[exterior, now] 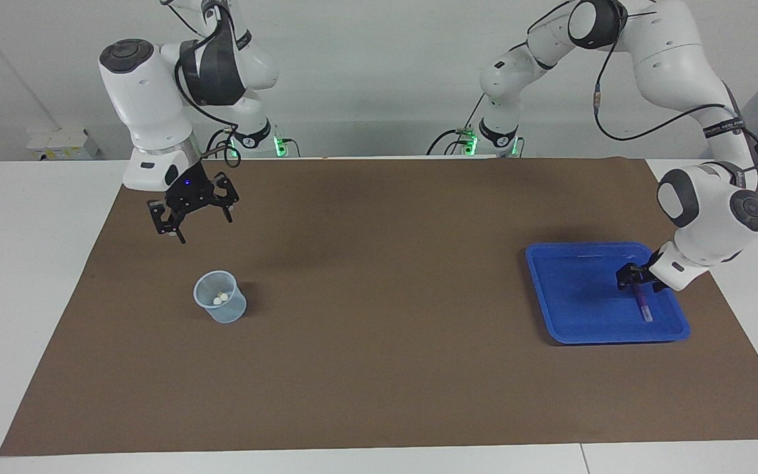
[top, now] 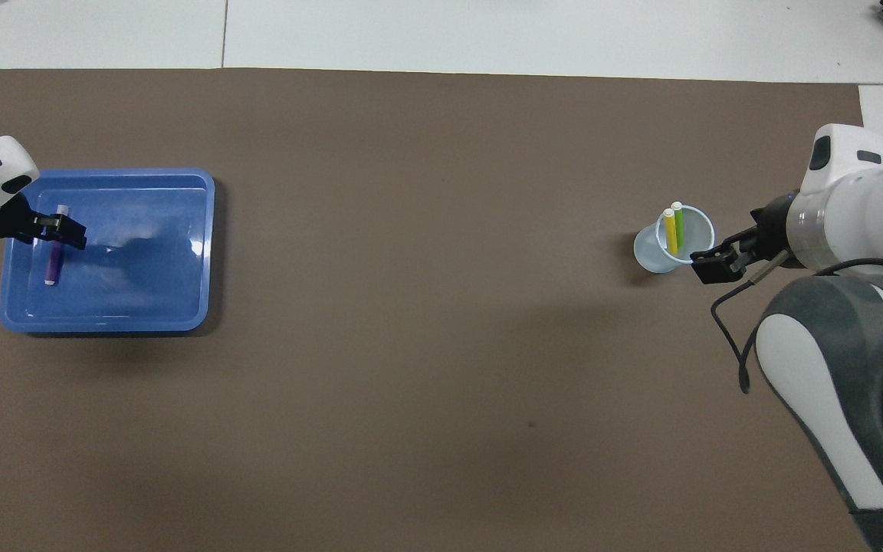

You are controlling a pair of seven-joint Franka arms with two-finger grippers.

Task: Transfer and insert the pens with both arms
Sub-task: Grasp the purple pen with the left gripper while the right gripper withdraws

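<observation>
- I see my right gripper spread wide and empty, hanging in the air over the brown mat beside the clear cup.
- The yellow pen and green pen stand in that cup.
- My left gripper is down on the purple pen in the blue tray; I cannot tell whether it grips.

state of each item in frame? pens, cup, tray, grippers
yellow pen: upright in the cup
green pen: upright in the cup
purple pen: lying flat in the tray
cup: upright, holds two pens
tray: flat on the mat
left gripper: straddling the purple pen
right gripper: open, empty, raised
</observation>
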